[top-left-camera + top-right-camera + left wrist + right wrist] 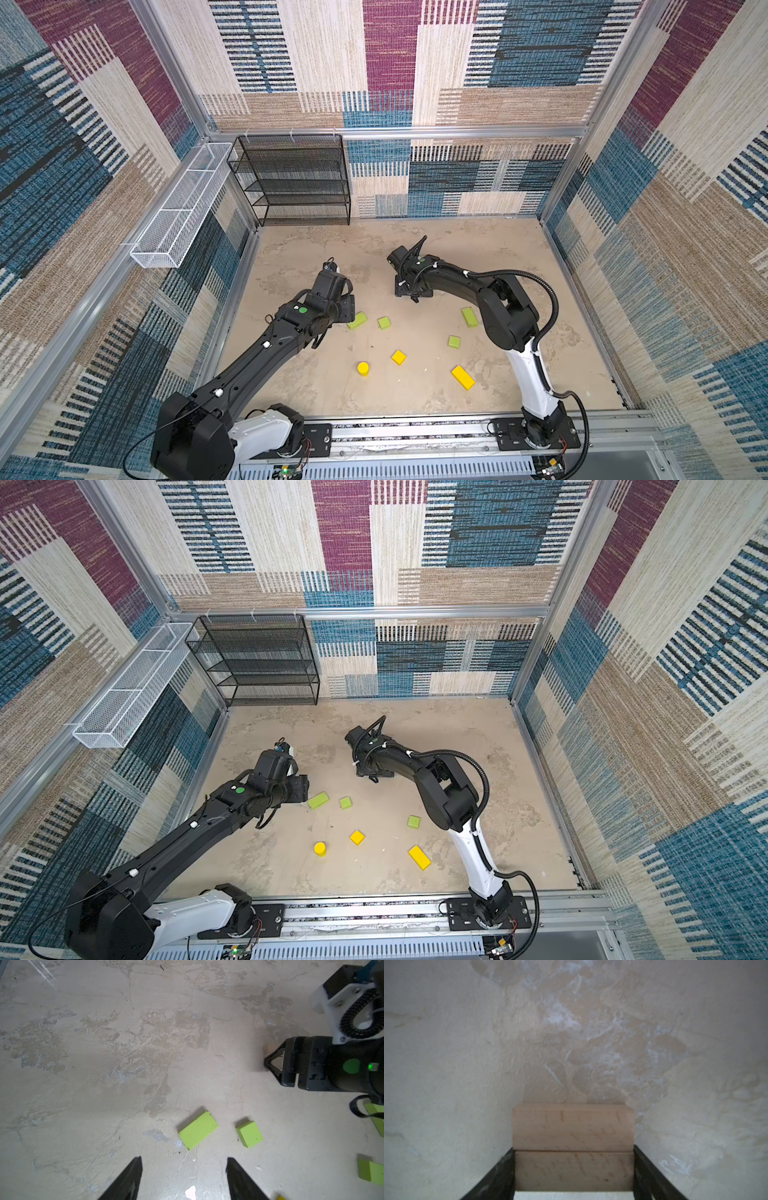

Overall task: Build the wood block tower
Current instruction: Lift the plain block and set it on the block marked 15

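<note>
The left gripper [184, 1158] (jaws apart, empty) hangs just short of the long lime-green block [198, 1129] (askew to its jaws), while the right gripper [573, 1149] clasps the near tan plank [574, 1171] beside the far tan plank [573, 1126].

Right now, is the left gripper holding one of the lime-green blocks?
No: in the left wrist view the left gripper is open and empty; the long lime-green block lies beyond its fingertips.

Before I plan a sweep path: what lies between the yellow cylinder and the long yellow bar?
The yellow cube, shown in both top views: apart from the yellow cylinder and the long yellow bar, slightly back of the line between them.
</note>
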`<control>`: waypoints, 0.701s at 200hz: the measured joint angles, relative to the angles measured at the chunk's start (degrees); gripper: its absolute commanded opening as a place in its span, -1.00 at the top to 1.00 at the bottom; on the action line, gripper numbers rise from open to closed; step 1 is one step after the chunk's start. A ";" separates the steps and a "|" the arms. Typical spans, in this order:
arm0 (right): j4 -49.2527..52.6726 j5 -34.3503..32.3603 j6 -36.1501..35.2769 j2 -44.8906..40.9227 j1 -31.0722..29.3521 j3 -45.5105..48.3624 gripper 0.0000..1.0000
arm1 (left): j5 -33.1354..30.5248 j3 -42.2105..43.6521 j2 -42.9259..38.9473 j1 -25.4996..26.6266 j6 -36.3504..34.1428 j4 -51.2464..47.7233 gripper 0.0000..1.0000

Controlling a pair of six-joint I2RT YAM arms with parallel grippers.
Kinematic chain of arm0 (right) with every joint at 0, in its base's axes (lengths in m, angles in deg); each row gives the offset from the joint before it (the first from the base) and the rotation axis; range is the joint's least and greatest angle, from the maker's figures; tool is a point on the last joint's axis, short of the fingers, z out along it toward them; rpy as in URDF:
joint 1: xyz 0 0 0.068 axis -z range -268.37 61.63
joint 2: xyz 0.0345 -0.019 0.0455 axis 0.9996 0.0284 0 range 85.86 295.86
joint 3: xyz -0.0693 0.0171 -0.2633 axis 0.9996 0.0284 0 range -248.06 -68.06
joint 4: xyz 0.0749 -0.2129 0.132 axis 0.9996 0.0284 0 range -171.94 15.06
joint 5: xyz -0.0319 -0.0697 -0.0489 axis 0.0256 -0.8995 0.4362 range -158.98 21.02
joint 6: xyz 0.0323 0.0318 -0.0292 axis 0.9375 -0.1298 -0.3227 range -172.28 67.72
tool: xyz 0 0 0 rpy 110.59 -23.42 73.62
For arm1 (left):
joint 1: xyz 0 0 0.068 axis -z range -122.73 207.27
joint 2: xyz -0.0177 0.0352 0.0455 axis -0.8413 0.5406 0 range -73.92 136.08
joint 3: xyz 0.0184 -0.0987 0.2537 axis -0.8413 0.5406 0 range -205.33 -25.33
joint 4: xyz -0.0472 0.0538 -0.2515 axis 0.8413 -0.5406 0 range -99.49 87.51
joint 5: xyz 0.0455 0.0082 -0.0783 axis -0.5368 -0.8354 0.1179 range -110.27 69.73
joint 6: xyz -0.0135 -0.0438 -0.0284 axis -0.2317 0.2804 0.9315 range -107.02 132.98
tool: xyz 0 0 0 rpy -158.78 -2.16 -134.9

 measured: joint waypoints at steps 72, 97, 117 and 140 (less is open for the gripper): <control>-0.44 -0.02 0.37 0.07 0.00 -0.04 -0.92 | -0.04 0.00 -0.09 -0.02 0.00 -0.04 -0.38; -0.44 -0.02 0.37 0.07 0.00 -0.04 -0.99 | -0.09 0.00 -0.09 -0.02 -0.02 -0.04 -0.39; -0.44 -0.02 0.37 0.07 0.00 -0.04 -0.99 | -0.15 0.00 -0.09 -0.02 -0.02 -0.04 -0.38; -0.44 0.00 0.35 -0.02 0.00 -0.04 -0.99 | -0.17 0.00 -0.15 -0.02 -0.07 -0.07 -0.38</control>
